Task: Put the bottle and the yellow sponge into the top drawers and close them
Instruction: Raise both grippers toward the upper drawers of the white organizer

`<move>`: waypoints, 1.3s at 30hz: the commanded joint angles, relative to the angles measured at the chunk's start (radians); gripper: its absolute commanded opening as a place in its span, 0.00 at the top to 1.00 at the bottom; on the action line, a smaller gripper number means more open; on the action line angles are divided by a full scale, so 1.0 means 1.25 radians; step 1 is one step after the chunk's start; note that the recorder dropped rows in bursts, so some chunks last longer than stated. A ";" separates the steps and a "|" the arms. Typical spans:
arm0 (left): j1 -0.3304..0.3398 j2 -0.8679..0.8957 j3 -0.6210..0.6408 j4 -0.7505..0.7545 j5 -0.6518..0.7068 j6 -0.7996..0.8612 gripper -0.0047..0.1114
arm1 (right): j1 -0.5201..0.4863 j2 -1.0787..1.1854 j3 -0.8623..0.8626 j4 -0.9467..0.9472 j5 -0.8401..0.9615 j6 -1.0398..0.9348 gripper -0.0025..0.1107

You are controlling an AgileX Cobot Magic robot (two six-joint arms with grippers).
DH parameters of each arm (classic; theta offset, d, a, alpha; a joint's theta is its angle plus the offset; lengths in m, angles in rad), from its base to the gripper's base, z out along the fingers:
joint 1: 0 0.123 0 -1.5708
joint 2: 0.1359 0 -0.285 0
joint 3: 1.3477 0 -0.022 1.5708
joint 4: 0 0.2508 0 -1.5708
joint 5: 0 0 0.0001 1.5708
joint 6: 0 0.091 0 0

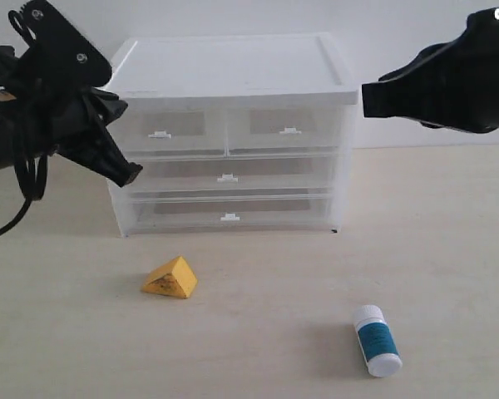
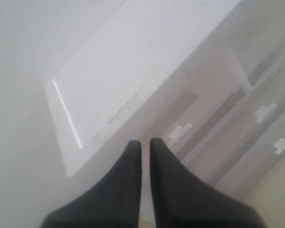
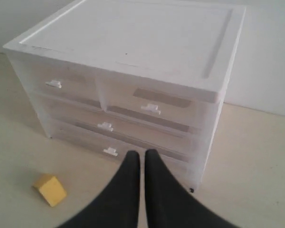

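Left claw [image 2: 143,142] and right claw [image 3: 141,153] are both pressed together, empty. I see the bottle [image 1: 377,339] lying on the counter [image 1: 449,233] well in front of the cabinet [image 1: 233,71], the yellow sponge [image 1: 171,278] nearer it, the top drawers [image 1: 287,125] shut. By my reckoning, nothing is done yet.

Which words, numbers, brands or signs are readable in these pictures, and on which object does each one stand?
No text can be read in any view.
On the bottle, the teal label has fine print, too small and blurred to read.
On the yellow sponge, there are dark marks on one face, not legible as letters.
On the drawer cabinet, no writing is visible.
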 commanded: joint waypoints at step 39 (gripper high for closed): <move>0.139 0.220 -0.118 0.860 -0.085 -1.015 0.93 | 0.001 0.331 -0.127 -0.178 -0.149 -0.277 0.95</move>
